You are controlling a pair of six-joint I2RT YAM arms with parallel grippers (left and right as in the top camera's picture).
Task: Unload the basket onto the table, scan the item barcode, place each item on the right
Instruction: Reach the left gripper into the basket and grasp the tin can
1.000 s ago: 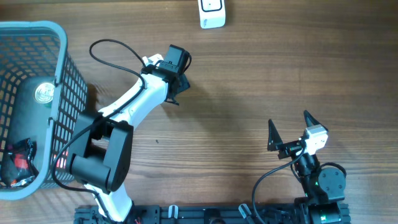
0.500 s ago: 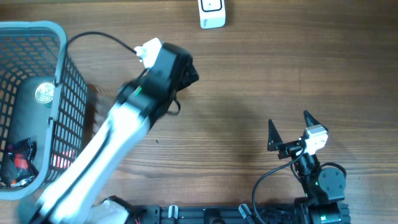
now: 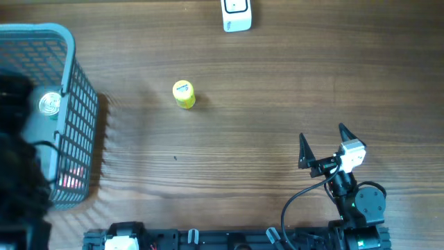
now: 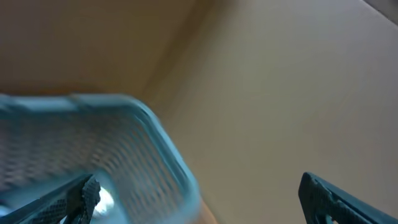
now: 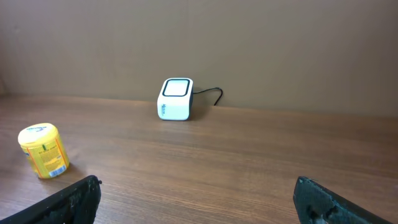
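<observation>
- Overhead view: a little yellow can [image 3: 184,94] stands by itself on the bench [image 3: 291,76], a bit left of the middle. Nothing touches it.
- The white scanner [image 3: 236,14] sits at the far edge of the bench, well apart from the can and to its right.
- The left arm [image 3: 17,167] is a dark blur over the blue basket [image 3: 69,42] at the left. In the left wrist view its jaws are spread wide with nothing between them.
- The right arm [image 3: 355,198] waits at the near right. Its jaws are wide open too and hold nothing.
- I think the step now is moving the left arm away from the can. The scan looks not yet begun.
- Next, the left arm should reach down into the basket for another item. I cannot tell where the barcode is.
</observation>
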